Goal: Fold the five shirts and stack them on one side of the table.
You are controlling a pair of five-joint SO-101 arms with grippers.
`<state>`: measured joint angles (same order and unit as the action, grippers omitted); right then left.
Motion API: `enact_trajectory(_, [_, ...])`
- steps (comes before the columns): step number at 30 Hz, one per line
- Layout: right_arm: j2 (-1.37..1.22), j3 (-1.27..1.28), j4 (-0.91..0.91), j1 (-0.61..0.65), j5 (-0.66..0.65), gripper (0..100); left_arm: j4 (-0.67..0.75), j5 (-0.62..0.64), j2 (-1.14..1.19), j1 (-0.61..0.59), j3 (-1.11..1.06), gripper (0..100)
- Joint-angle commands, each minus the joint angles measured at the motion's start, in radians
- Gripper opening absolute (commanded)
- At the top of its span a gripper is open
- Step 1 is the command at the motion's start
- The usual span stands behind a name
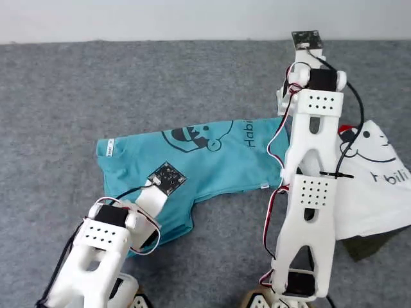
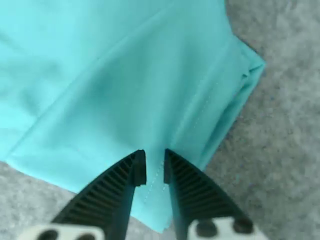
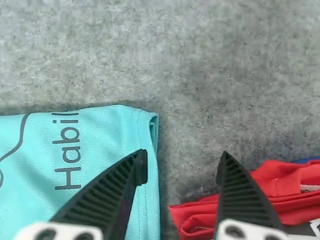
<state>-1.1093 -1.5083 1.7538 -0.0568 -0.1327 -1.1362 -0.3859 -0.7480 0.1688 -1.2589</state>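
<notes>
We judge the limp, light turquoise fabric shirt (image 1: 212, 160) best pinched at its hems. Our left gripper (image 2: 155, 166) is nearly closed at its seven o'clock, and our right gripper (image 3: 182, 167) is open at two o'clock.

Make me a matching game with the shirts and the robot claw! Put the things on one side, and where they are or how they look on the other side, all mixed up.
Things:
1. teal shirt
2. white shirt
3. red shirt
4. right gripper

Places and states:
A. open
B. lying at the side of the table
C. folded in half in the middle of the table
D. mostly covered by the white shirt

Pairs: 1-C, 2-B, 3-D, 4-A.
</notes>
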Motion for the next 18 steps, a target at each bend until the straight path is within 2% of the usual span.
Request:
enact_trajectory(1, [0.067, -0.034, 0.042, -0.012, 0.008, 23.0, -0.008, -0.021, -0.005, 0.003, 0.007, 3])
enact_trajectory(8, [0.068, -0.034, 0.042, -0.012, 0.005, 23.0, -0.015, -0.02, -0.006, -0.008, 0.145, 3])
enact_trajectory(14, [0.07, -0.034, 0.045, -0.005, -0.006, 17.9, -0.245, -0.023, -0.006, -0.003, 0.277, 3])
enact_trajectory(18, [0.105, 0.069, 0.048, 0.048, -0.051, 19.9, -0.325, -0.02, -0.006, -0.006, 0.318, 3])
